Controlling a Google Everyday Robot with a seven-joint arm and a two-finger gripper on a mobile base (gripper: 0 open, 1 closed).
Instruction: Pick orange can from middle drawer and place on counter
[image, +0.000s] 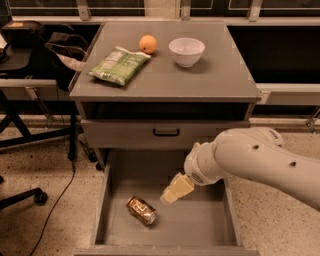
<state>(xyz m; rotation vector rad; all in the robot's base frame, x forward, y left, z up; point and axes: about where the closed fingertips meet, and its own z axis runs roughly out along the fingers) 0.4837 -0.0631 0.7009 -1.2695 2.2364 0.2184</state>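
The orange can (141, 210) lies on its side on the floor of the open middle drawer (200, 227), left of centre. My gripper (172, 192) hangs over the drawer, a little above and to the right of the can, apart from it. It holds nothing that I can see. The white arm comes in from the right. The counter (200, 75) is the grey cabinet top above the drawers.
On the counter lie a green chip bag (119, 65), an orange fruit (148, 44) and a white bowl (186, 51). A shut drawer front with a black handle (166, 132) sits above the open drawer. A chair and cables stand at the left.
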